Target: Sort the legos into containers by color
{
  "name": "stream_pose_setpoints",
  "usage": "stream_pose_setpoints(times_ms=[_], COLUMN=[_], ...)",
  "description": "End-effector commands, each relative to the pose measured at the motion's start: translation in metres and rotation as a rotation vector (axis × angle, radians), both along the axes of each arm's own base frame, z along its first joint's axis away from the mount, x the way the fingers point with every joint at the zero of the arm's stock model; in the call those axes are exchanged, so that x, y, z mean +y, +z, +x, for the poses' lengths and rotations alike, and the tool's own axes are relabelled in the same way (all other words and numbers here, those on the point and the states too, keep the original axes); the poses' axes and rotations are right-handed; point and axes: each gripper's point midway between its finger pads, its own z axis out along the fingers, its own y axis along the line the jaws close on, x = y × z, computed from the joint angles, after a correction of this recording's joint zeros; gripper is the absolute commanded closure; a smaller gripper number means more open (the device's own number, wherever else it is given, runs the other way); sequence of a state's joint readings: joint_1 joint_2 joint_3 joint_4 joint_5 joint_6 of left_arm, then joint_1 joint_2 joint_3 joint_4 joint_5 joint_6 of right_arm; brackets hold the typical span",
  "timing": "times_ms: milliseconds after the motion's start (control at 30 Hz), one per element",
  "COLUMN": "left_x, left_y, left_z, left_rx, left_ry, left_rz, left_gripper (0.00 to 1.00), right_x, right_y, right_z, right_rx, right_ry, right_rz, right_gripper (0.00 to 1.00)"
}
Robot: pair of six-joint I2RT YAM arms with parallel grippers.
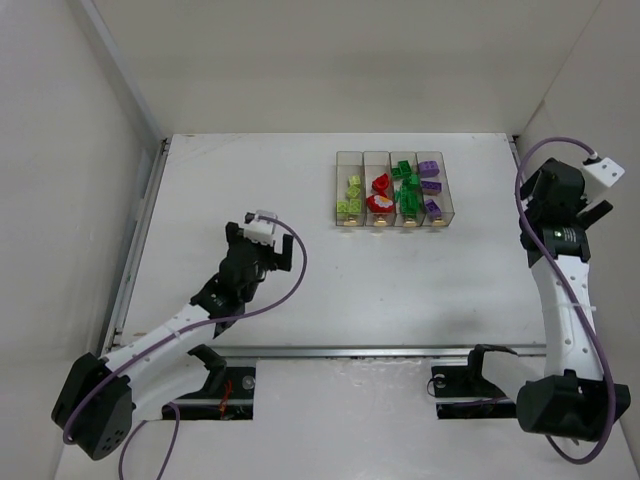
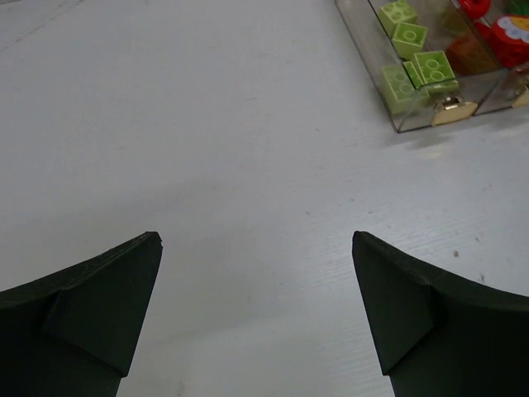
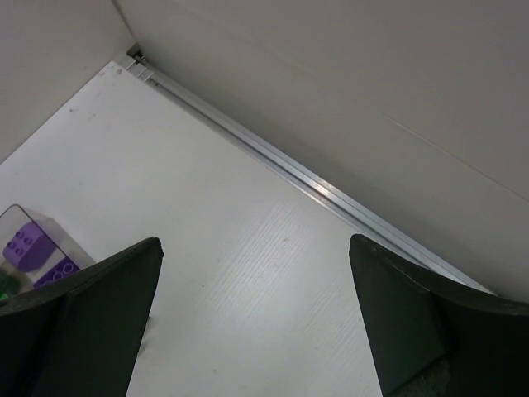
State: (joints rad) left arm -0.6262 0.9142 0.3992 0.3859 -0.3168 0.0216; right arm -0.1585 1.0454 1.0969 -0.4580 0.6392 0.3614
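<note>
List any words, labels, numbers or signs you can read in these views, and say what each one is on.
None: no text is readable in any view.
The white marking on the red lego: too blurred to read.
The gold clasp on the containers: no legible mark.
The left claw and right claw, both open: plain black, no labels.

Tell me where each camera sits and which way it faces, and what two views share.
Top external: above and behind the robot, looking down on the table; left arm, right arm and containers show.
Left wrist: on the left arm, looking low across the table toward the containers; open left gripper frames it.
Right wrist: on the right arm, facing a table corner and wall; open right gripper frames it.
Shared: yellow-green legos in top and left wrist views.
</note>
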Motion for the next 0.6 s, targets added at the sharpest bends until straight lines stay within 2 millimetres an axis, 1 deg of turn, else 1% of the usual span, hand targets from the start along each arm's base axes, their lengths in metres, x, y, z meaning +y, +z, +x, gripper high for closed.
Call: stream_pose_setpoints(times_ms=[0,33,133,300,333,400,433,467,500,533,567], left_x=[0.020,0.020,0.015,0.012,0.013,0.013,0.014,0.014,0.014,0.013,0.013], left_y=[0.030,0.025,0.023,0.021,0.019,0.022,0.018,0.018,0.021,0.018,0.018], left_z=[0.010,0.009,0.008,0.006,0.005,0.005,0.003,0.003,0.003,0.002,0.002], left_rx=[-0.108,-0.101,-0.085,-0.080,-0.073,-0.080,-0.073,-0.073,-0.079,-0.070,-0.070], left_ry=[0.148,0.148,0.128,0.110,0.110,0.110,0.110,0.110,0.112,0.103,0.103], left_rz=[-0.085,-0.079,-0.102,-0.115,-0.109,-0.115,-0.109,-0.109,-0.124,-0.119,-0.119], left_gripper=[0.00,0.00,0.00,0.00,0.00,0.00,0.00,0.00,0.00,0.00,0.00], right_x=[-0.012,-0.012,-0.010,-0.009,-0.008,-0.007,-0.007,-0.005,-0.004,-0.004,-0.004], right_y=[0.006,0.002,0.000,0.009,0.009,0.011,0.011,0.010,0.011,0.016,0.016], right_z=[-0.014,-0.016,-0.016,-0.022,-0.021,-0.022,-0.022,-0.023,-0.025,-0.026,-0.028], right_rx=[-0.036,-0.024,-0.016,-0.049,-0.050,-0.059,-0.059,-0.063,-0.078,-0.099,-0.103], right_ry=[-0.116,-0.120,-0.111,-0.111,-0.102,-0.094,-0.094,-0.083,-0.082,-0.082,-0.079], right_rz=[-0.011,-0.001,0.005,0.001,0.005,0.008,0.008,0.013,0.011,0.008,0.001], right_gripper=[0.00,0.00,0.00,0.00,0.00,0.00,0.00,0.00,0.00,0.00,0.00])
